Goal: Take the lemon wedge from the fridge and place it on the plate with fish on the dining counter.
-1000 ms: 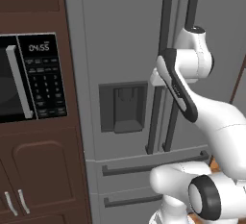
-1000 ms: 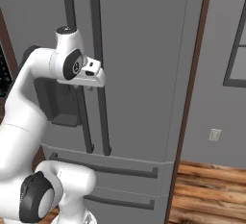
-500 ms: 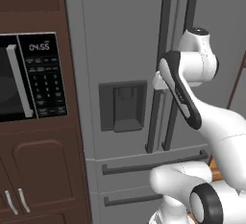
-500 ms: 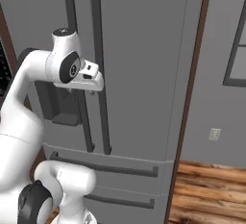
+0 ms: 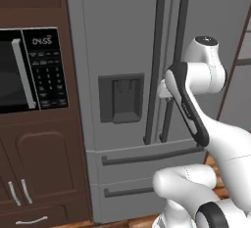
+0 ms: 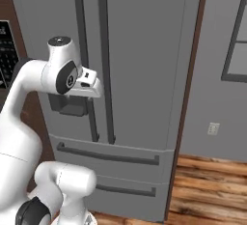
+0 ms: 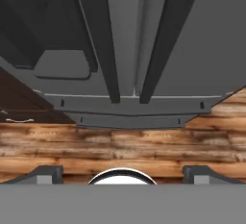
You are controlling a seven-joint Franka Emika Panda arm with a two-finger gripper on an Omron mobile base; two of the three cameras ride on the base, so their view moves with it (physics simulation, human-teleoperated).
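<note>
The tall grey fridge [image 5: 122, 36] stands right in front of me with both upper doors and both lower drawers shut. Its two dark bar handles [image 6: 103, 50] run down the middle. My gripper [image 6: 92, 88] hangs just in front of the gap between the two handles, at the height of the dispenser recess [image 5: 121, 97], touching nothing. In the hand view the gripper [image 7: 123, 172] is open, its fingertips [image 7: 45, 172] wide apart and nothing between them, looking down the fridge front [image 7: 125, 35]. The lemon wedge is hidden behind the shut doors. The plate and dining counter are out of view.
A black microwave [image 5: 29, 68] sits in brown cabinetry [image 5: 44, 173] left of the fridge. A grey wall with an outlet [image 6: 212, 129] and a window frame [image 6: 236, 40] lies to the right. Wooden floor [image 6: 212, 185] runs below.
The hand has sunk a little along the fridge's handles, with the arm's upper joint dropping slightly too. The fridge stays shut.
</note>
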